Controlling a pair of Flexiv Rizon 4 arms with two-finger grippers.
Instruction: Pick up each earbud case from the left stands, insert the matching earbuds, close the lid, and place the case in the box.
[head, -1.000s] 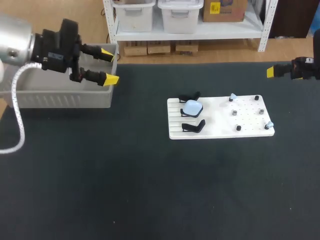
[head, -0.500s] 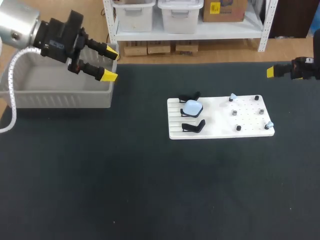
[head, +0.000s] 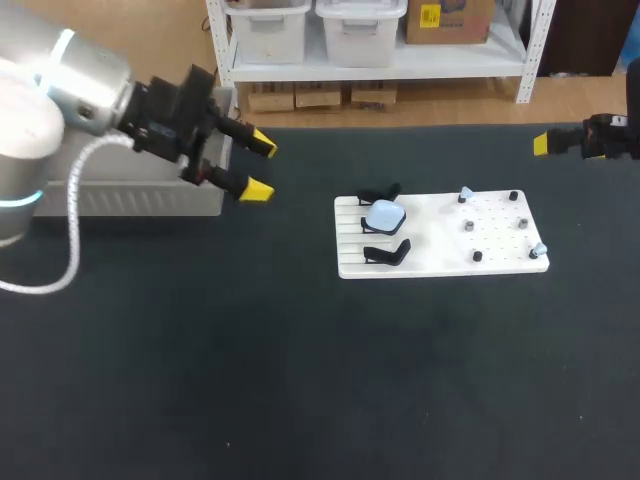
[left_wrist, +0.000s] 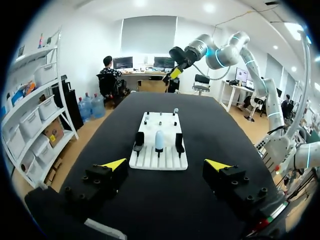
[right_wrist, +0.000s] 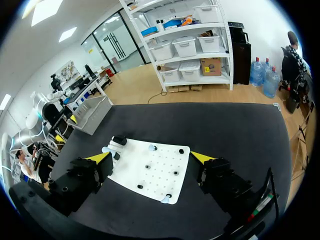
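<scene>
Swinging out from above the grey box (head: 150, 195), our left tool (head: 260, 168) has left the bench's far left corner and now hangs over the dark surface just past the box's right wall, with its fingers spread wide and nothing between them. Our right tool (right_wrist: 150, 157) has kept its place at the bench's far right edge, also gaping and empty. The pale blue earbud case (head: 384, 214) has not shifted: it sits, lid down, on the middle stand at the left end of the white board (head: 440, 235), between two bare black stands (head: 387, 252). From the left wrist we see the case (left_wrist: 159, 139) straight ahead of the left tool (left_wrist: 166, 165), well apart from it, with open bench between them. Two pale earbuds (head: 466, 192) rest on the board's pegged right part, one near its far edge and the other at its near right corner, among small dark pegs (head: 477, 256). The board lies right of the middle of the bench (head: 300, 380), nearer the far edge; the bench top is a plain black mat.
</scene>
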